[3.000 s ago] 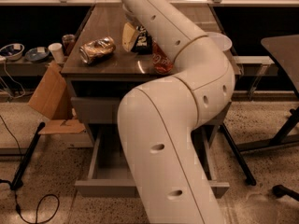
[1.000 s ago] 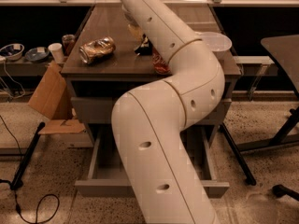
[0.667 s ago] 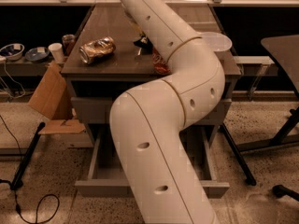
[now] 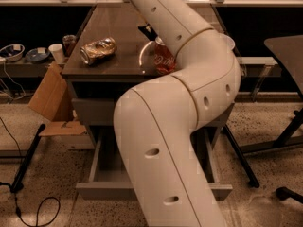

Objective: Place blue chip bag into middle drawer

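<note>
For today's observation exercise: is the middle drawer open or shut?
Shut: the middle drawer is pulled out, its grey interior showing. The gripper is hidden behind the arm.

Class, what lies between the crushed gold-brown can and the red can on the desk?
Camera view: bare desktop, save a pale curved streak beside the red can; the crushed gold-brown can sits left. The gripper is not in view.

Your thick white robot arm (image 4: 189,79) has swung over. Only a dark corner of the crinkly dark-blue foil chip bag (image 4: 146,30) shows now. Your gripper hides behind the arm.
</note>
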Motion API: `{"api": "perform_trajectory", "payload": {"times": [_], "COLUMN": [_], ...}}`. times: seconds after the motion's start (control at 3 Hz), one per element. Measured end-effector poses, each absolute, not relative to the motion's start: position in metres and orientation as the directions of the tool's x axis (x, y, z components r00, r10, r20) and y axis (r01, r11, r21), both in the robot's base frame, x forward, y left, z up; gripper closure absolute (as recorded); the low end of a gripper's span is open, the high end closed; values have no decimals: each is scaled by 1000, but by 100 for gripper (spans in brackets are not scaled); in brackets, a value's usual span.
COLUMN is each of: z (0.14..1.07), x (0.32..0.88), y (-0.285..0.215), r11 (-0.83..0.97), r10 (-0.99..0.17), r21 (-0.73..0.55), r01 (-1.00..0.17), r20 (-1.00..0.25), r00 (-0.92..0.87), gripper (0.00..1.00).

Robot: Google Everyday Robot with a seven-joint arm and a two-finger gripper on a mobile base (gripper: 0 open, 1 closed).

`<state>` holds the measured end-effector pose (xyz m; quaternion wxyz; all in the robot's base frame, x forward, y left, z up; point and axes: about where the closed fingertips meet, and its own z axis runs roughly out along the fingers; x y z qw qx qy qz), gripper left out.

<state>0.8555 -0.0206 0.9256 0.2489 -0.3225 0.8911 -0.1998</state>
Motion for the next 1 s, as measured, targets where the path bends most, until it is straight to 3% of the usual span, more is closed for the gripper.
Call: {"api": "perform_trajectory", "payload": {"times": [0.33, 1.0], "z": [953, 1004], "x": [847, 794], "y": [-36, -40], "r11": [744, 794], "r10": [-644, -607], "r21": [-511, -401], "r01": [-429, -457], "r20": [-381, -556], "r00": [-663, -567], "gripper": [100, 100]}}
